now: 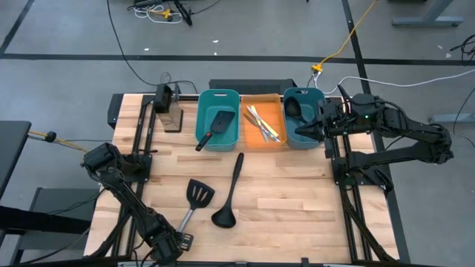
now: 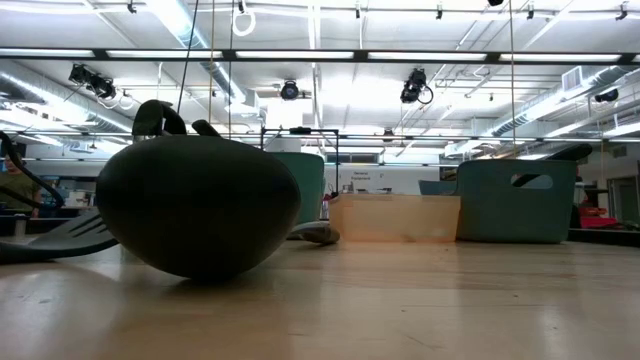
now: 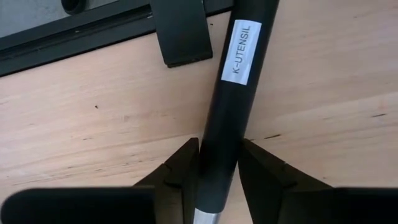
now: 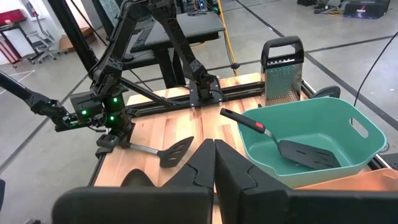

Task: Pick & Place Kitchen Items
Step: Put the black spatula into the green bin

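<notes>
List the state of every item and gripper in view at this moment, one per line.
left gripper: fingers either side of the spatula handle, at the table's near edge.
slotted spatula: flat on the table.
ladle: flat on the table, untouched.
second spatula: in the left teal bin, handle over the rim.
sticks: in the orange bin.
right gripper: shut, empty, by the right teal bin.
grater: upright.

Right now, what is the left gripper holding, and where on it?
The left gripper straddles the slotted spatula at its handle end; a closed grip cannot be confirmed.
</notes>
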Robot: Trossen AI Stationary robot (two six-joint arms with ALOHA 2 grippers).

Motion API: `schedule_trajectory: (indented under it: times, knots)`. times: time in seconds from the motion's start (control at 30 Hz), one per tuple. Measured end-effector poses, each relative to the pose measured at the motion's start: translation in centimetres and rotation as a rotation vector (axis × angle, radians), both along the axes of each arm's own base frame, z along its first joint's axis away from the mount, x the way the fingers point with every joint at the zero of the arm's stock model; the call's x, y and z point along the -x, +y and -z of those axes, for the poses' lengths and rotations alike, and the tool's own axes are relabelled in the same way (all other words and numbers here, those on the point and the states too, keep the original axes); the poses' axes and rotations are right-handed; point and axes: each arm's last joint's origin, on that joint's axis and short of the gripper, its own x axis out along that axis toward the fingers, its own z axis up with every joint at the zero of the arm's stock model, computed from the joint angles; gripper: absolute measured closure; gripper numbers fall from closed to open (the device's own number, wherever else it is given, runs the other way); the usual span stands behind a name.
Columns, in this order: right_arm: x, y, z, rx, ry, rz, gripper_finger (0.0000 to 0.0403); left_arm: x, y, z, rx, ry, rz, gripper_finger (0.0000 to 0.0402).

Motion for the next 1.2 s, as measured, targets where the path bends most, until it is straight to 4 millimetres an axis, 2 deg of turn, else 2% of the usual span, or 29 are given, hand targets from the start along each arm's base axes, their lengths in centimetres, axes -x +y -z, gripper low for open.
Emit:
schedule_trajectory:
  times: [0.37, 1.2]
  knots:
    - [0.0, 0.0, 0.0, 0.0, 0.0, 0.0, 0.0396, 0.05, -0.02, -0.02, 0.012, 0.017, 0.005, 0.0313]
    - [0.0, 0.0, 0.0, 0.001, 0.0, 0.0, 0.0396, -0.1, -0.21, -0.33, 0.015, 0.009, 0.003, 0.0318]
